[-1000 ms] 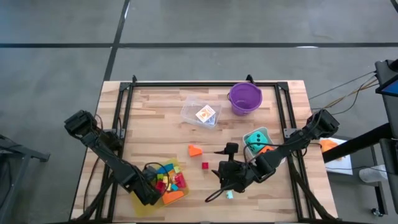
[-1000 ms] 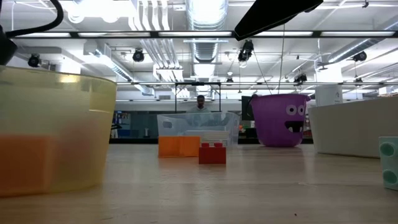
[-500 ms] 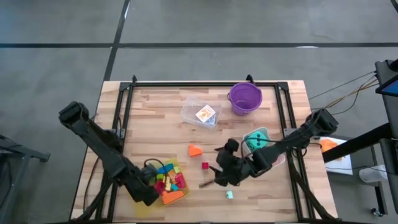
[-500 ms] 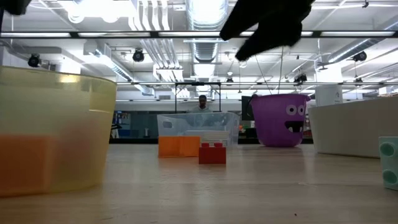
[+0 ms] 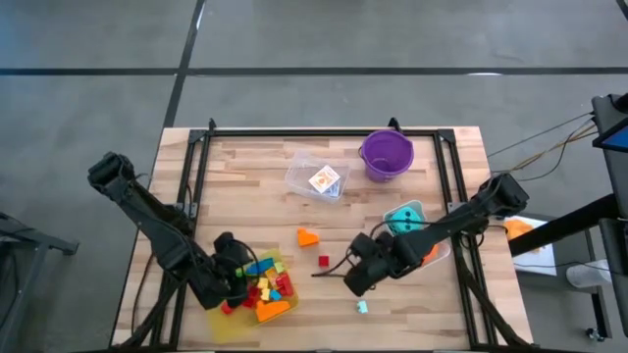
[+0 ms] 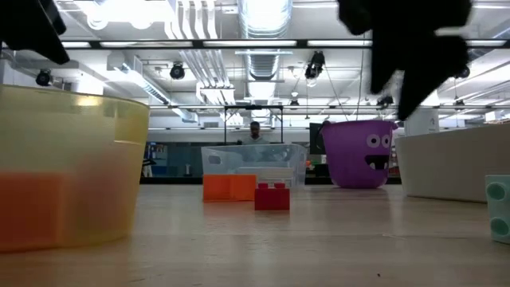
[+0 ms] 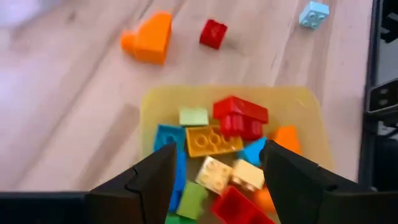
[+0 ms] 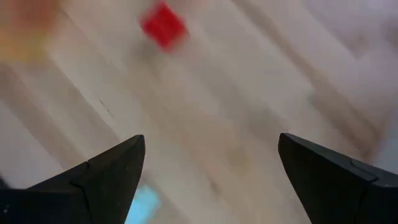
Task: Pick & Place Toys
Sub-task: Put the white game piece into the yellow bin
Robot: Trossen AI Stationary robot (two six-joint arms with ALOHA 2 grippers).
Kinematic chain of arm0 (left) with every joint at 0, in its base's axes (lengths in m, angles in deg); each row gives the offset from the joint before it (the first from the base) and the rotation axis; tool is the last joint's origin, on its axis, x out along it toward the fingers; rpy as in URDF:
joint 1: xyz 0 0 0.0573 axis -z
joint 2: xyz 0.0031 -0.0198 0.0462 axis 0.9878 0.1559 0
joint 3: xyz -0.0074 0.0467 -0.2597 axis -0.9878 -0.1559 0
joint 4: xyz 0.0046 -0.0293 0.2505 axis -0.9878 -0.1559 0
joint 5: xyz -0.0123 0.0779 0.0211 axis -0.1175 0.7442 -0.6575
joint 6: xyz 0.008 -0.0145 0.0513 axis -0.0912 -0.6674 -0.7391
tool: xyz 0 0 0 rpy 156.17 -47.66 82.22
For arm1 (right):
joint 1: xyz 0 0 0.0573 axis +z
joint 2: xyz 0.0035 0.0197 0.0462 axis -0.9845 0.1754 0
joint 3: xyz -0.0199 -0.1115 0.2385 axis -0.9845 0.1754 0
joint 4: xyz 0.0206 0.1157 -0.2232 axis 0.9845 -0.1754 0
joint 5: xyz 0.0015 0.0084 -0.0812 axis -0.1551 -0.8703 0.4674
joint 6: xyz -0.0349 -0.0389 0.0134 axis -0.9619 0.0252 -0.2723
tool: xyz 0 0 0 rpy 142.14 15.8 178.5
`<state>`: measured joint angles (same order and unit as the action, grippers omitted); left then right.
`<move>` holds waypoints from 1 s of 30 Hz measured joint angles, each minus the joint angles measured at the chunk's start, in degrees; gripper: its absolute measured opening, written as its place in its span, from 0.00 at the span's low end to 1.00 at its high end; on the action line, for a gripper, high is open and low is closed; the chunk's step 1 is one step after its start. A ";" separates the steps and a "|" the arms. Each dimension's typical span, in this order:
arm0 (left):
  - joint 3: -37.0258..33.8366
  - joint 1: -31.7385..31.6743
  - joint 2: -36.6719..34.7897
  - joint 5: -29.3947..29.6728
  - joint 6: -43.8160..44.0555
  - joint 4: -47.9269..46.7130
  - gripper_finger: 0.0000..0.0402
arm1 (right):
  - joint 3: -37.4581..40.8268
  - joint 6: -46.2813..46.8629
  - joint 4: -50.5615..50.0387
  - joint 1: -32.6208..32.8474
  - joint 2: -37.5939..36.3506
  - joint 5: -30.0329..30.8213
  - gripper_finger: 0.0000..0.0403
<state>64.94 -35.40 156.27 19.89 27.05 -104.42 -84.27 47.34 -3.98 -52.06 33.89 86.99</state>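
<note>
Your right gripper [image 5: 355, 277] hangs empty at lower centre of the high view, its jaws spread wide over bare wood; in its wrist view the two dark fingers [image 8: 109, 171] stand far apart with nothing between them. From it, the red brick [image 5: 323, 261] lies a short way to the upper left of the frame, apart from the fingers, and the small light-blue brick [image 5: 362, 307] lies near, just below it. The red brick is nearly square, so no long axis can be told from here; in the low view it sits flat with its studs up [image 6: 272, 196]. The orange wedge [image 5: 308, 236] lies farther up and left, its thin end towards the right of the frame. Judged from these positions, the right arm is the nearer one to all three loose pieces. Your left gripper [image 5: 228, 277] hovers at lower left over the yellow tray [image 5: 283, 257], jaws part-way apart and holding nothing, with the heap of bricks [image 7: 221, 152] below its fingers. The teal die [image 5: 402, 218] rests in the tub at centre right.
</note>
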 joint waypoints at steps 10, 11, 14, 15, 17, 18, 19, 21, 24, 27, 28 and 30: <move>0.25 -3.31 -0.92 0.51 -7.21 -0.74 0.57 | -18.52 15.70 -22.16 6.53 10.00 -3.71 0.90; 0.16 -3.44 -0.94 0.51 -7.54 -0.77 0.57 | -19.93 16.92 -22.10 7.30 11.31 -4.75 0.90; 0.09 -3.74 -0.92 0.46 -8.20 -0.76 0.57 | -24.48 20.03 -23.15 9.50 15.96 -7.17 0.90; 0.09 -3.80 -0.92 0.49 -8.30 -0.75 0.57 | -26.15 21.31 -24.36 10.16 17.95 -7.10 0.90; 0.09 -3.81 -0.92 0.35 -9.89 -0.53 0.57 | -29.43 23.45 -27.36 10.90 21.41 -6.85 0.90; 0.09 -3.81 -0.92 0.17 -10.79 -0.14 0.57 | -31.23 24.05 -28.65 11.26 23.04 -6.73 0.90; 0.09 -3.81 -0.92 -0.20 -11.48 0.51 0.57 | -33.10 24.68 -29.91 11.54 24.36 -6.46 0.90; 0.12 -3.81 -0.92 -0.65 -12.81 1.71 0.57 | -36.47 25.49 -31.99 11.87 26.72 -6.26 0.90; 0.44 -4.22 -0.92 -0.63 -15.09 3.67 0.57 | -40.35 25.84 -32.62 12.02 29.92 -6.02 0.90; 0.42 -4.42 -0.92 -0.63 -16.26 4.42 0.57 | -42.97 26.10 -34.04 11.92 32.39 -5.67 0.90; 0.45 -4.50 -0.92 -0.64 -16.80 4.46 0.57 | -43.54 26.11 -34.30 11.89 33.02 -5.53 0.90; 0.47 -4.69 -0.92 -0.65 -18.21 4.60 0.57 | -44.09 26.01 -34.54 11.83 33.99 -5.60 0.90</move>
<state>65.40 -40.08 155.35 19.24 8.84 -99.81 -128.37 73.35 -38.52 -40.24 67.88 81.39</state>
